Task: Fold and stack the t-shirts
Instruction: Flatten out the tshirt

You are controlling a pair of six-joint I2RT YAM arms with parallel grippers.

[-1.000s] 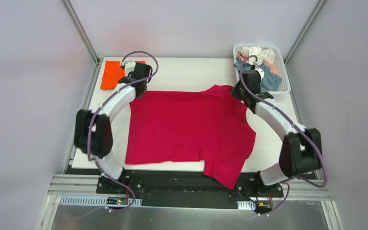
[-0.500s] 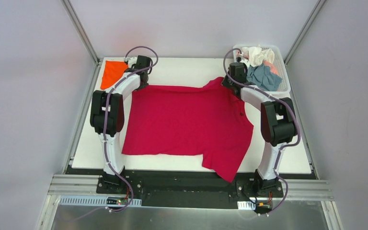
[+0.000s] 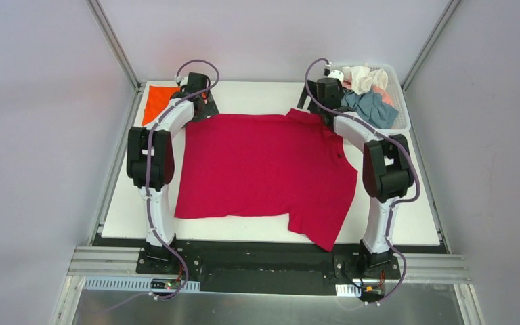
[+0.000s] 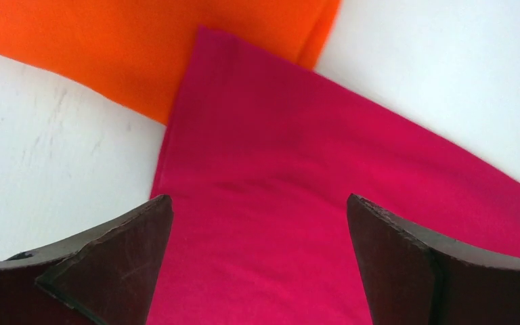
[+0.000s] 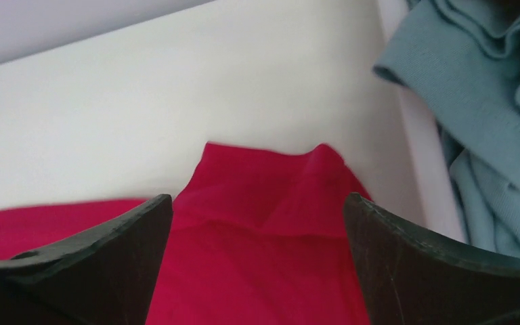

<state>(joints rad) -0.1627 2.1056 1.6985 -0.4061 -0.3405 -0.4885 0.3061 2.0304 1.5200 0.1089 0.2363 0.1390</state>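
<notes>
Spread step looks done to me: the red shirt [image 3: 264,169] lies flat across the table [image 3: 264,95], collar end to your right, one sleeve hanging off the near edge. The fold itself isn't begun.

L gripper [image 4: 257,203] hovers over the shirt's far-left corner, jaws spread wide, nothing pinched. That corner overlaps the orange shirt [image 4: 142,47]. R gripper [image 5: 257,200] is over the far-right corner by the collar, jaws also spread, holding nothing.

Next, I'd judge, you need a fresh pinch for the first fold, prob. both far corners or one side plus its sleeve, brought over the body. Take one layer only, and keep the L pinch off the orange cloth underneath.

Count: 1 red shirt, spread; 1 orange, folded at the far-left corner; 1 basket [image 3: 401,95] at far right w/ 1 grey-blue shirt [image 3: 372,108], 1 cream shirt [image 3: 364,78] and some salmon-pink cloth showing. Can't tell what's buried below.
</notes>
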